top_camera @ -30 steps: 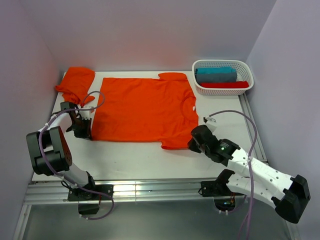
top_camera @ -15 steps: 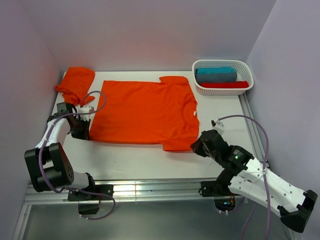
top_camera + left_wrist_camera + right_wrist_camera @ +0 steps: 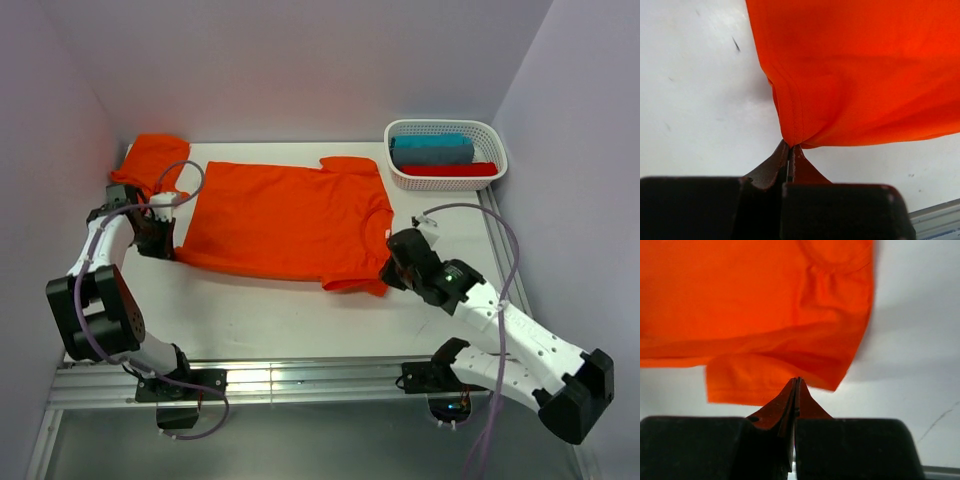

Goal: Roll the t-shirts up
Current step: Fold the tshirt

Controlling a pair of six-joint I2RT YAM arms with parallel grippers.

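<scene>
Two orange shirts lie on the table [image 3: 260, 310]. The spread t-shirt [image 3: 285, 220] runs lengthwise left to right, collar rightward. The bunched t-shirt [image 3: 150, 165] sits in the far left corner. The left gripper [image 3: 158, 240] pinches the spread one's hem corner, and the right gripper [image 3: 395, 268] pinches its near sleeve. One basket [image 3: 445, 183] holds three rolled cloths [image 3: 432, 150].

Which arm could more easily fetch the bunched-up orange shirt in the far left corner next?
Left. The left hand sits right beside the bunched-up shirt, pinching the flat shirt's near left corner. The right hand grips the near sleeve across the table, so it would likely have a longer reach.
</scene>
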